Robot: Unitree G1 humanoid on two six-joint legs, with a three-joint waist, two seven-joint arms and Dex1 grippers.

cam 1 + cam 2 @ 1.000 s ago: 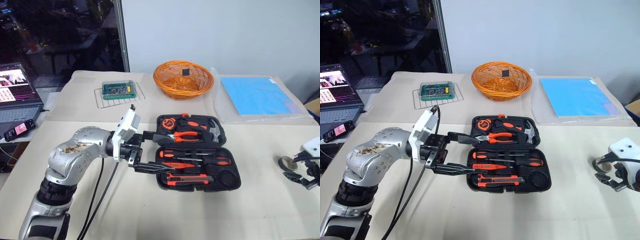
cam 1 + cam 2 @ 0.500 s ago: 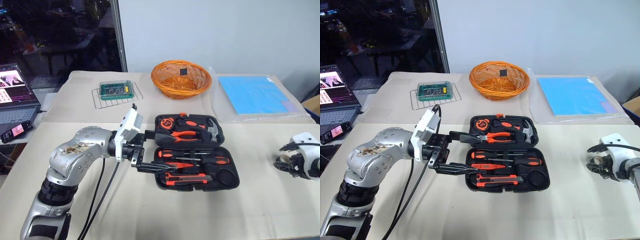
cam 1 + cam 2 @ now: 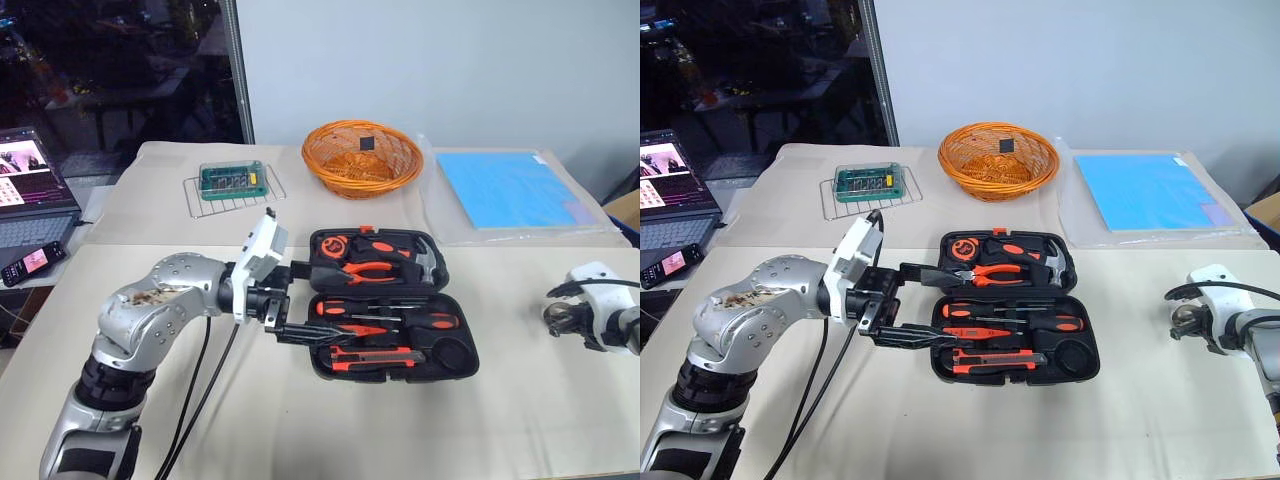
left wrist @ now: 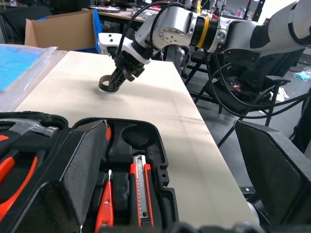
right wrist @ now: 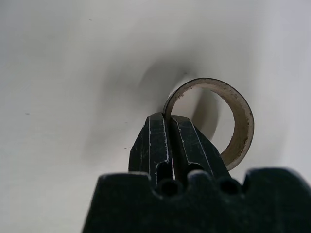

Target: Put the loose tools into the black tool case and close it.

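Right gripper (image 5: pixel 167 124) pinched shut on tape roll (image 5: pixel 233 116) wall — thin, light ring, likely slips or pivots; left gripper (image 3: pixel 300 300) spread wide beside tool case (image 3: pixel 455 365).

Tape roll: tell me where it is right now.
The tape roll is held just above the table at the robot's far right, well right of the open tool case, with the right pincer shut on its wall.

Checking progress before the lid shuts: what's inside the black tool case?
The black tool case lies open, holding pliers, a hammer, a tape measure, screwdrivers and a utility knife. Its round recess looks empty. The left pincer's fingers reach over the case's left end.
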